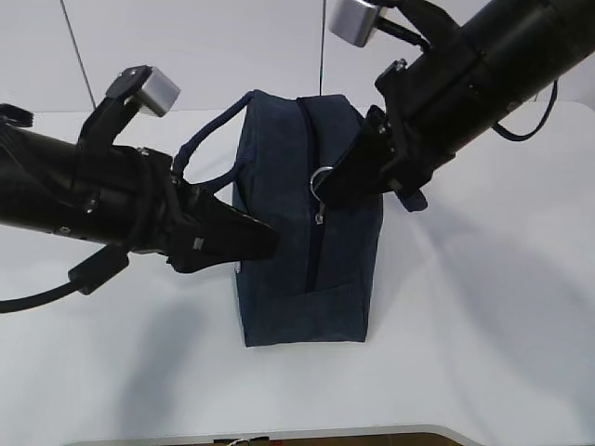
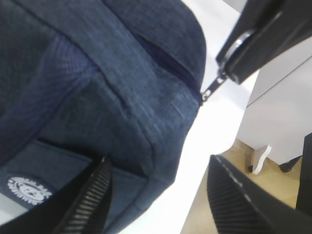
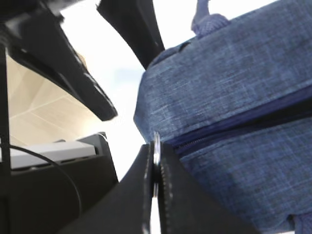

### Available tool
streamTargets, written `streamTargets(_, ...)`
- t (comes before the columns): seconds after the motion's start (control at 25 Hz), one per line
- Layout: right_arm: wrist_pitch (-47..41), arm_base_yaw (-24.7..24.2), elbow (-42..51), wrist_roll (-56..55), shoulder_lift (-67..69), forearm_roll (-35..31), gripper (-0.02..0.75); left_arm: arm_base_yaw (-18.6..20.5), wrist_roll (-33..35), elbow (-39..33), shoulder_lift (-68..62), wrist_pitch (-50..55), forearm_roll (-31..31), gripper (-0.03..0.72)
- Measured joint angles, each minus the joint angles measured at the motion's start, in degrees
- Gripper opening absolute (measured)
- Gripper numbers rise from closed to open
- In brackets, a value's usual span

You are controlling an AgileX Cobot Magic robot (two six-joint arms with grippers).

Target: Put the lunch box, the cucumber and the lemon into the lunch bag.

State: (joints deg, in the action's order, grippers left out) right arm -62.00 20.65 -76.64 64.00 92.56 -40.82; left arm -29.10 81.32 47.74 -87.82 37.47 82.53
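Right end effector (image 3: 155, 195) pinches the ring pull (image 1: 322, 177); the zipper runs toward me; left end effector (image 2: 156, 195), open, straddles the lunch bag (image 1: 302, 232).

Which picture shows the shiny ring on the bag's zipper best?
The exterior view: part of the ring pull shows as a curved arc on the lunch bag, at the right gripper. The right wrist view shows only its thin edge pinched between shut fingers. The left wrist view shows it small and blurry.

a lab-like room: bare white table (image 1: 483, 353), plain white wall (image 1: 214, 46) (pale wood floor (image 2: 219, 214)).
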Motion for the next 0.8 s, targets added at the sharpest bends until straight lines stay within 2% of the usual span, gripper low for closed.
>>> streamTargets(0.4, -1.72, 0.0, 0.0, 0.58, 0.0, -3.43, 0.005, 0.0, 1.51, 0.0, -0.73, -0.62, 0.47, 0.449)
streamTargets(0.52, -2.34, 0.0, 0.0, 0.58, 0.0, -3.68, 0.005, 0.0, 2.02, 0.0, -0.73, -0.62, 0.47, 0.416)
streamTargets(0.6, -2.58, 0.0, 0.0, 0.58, 0.0, -3.75, 0.005, 0.0, 2.13, 0.0, -0.73, -0.62, 0.47, 0.342)
streamTargets(0.76, -2.89, 0.0, 0.0, 0.6, 0.0, -3.75, 0.005, 0.0, 2.13, 0.0, -0.73, -0.62, 0.47, 0.083)
streamTargets(0.8, -2.89, 0.0, 0.0, 0.6, 0.0, -3.75, 0.005, 0.0, 2.21, 0.0, -0.73, -0.62, 0.47, 0.037)
